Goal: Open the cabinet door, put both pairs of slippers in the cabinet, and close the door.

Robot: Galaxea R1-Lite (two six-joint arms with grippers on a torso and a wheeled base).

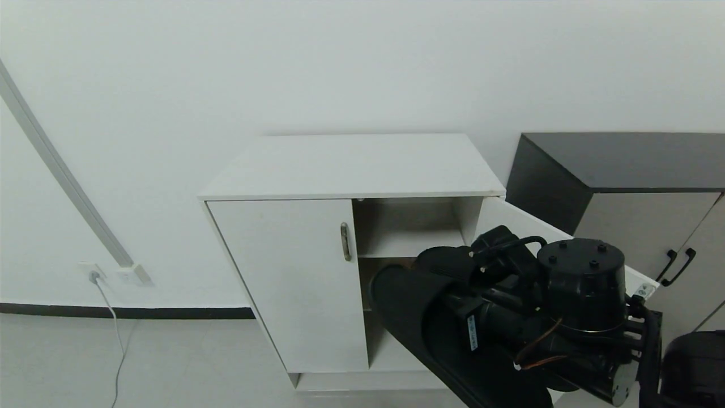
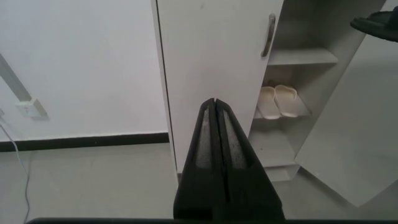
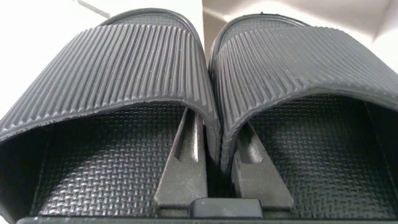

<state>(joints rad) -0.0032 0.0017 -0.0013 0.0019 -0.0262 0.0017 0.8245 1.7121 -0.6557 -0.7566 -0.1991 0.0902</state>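
The white cabinet (image 1: 351, 164) has its left door (image 1: 289, 277) closed and its right door (image 1: 510, 218) swung open. On the middle shelf lies a pair of white slippers (image 2: 283, 101). A pair of black slippers (image 1: 408, 306) hangs in front of the open compartment, toes toward the cabinet. My right gripper (image 3: 216, 142) is shut on them: one finger (image 3: 185, 155) sits inside each slipper, pinching the two inner walls together. My left gripper (image 2: 214, 107) is shut with nothing in it, low and in front of the closed door.
A black-topped cabinet (image 1: 623, 158) stands close on the right, just past the open door. A wall socket with a cable (image 1: 93, 276) is at the lower left. Bare floor (image 1: 141, 362) lies to the left of the cabinet.
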